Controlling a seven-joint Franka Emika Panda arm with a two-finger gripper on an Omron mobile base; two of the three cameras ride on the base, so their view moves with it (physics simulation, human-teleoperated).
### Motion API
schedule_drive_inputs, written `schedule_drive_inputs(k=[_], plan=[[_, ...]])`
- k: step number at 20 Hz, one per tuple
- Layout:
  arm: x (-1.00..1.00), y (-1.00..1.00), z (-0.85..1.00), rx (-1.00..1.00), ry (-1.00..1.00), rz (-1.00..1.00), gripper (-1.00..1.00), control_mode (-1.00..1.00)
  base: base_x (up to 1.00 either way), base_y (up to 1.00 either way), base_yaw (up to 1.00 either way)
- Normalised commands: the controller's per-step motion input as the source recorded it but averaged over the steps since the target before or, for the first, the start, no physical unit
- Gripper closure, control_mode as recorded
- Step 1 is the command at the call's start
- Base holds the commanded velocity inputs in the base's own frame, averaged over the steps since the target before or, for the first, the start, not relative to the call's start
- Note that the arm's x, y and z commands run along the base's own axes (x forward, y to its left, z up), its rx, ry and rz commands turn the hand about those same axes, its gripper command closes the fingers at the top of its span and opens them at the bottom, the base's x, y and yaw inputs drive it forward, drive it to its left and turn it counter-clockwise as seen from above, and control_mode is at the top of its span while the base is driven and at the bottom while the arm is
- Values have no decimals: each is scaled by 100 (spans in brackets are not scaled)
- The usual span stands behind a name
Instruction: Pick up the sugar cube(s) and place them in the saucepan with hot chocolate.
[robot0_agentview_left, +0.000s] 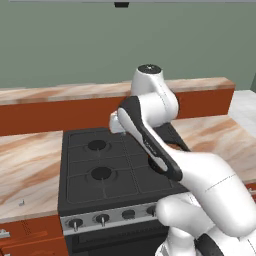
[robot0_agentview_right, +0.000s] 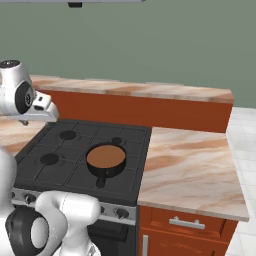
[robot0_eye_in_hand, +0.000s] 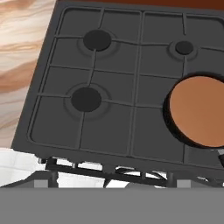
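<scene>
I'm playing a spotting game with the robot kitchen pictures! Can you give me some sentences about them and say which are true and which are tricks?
1. The saucepan sits on the stove. True.
2. The saucepan holds green liquid. False: the liquid is brown.
3. The sugar cube lies on the counter left of the stove. True.
4. The gripper is squeezing the sugar cube. False: it is open and holds nothing, and the cube lies alone on the counter.
5. The saucepan's handle points toward the stove knobs. True.

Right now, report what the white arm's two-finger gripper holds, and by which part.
Nothing, apparently: the tiny whitish-grey sugar cube lies loose on the marble counter.
</scene>
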Motion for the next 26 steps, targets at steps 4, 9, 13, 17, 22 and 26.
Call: schedule_drive_inputs(k=[4, 9, 13, 17, 22, 26], plan=[[-67, 100, -7, 0, -2, 17, -100, -100, 0, 0, 0], [-57, 99, -4, 0, -2, 20, -100, -100, 0, 0, 0], [-36, 92, -3, 0, 0, 21, -100, -100, 0, 0, 0], [-9, 91, -19, 0, 0, 12, -100, -100, 0, 0, 0], [0, 74, -29, 0, 0, 3, -100, -100, 0, 0, 0], [0, 75, -31, 0, 3, 0, -100, -100, 0, 0, 0]])
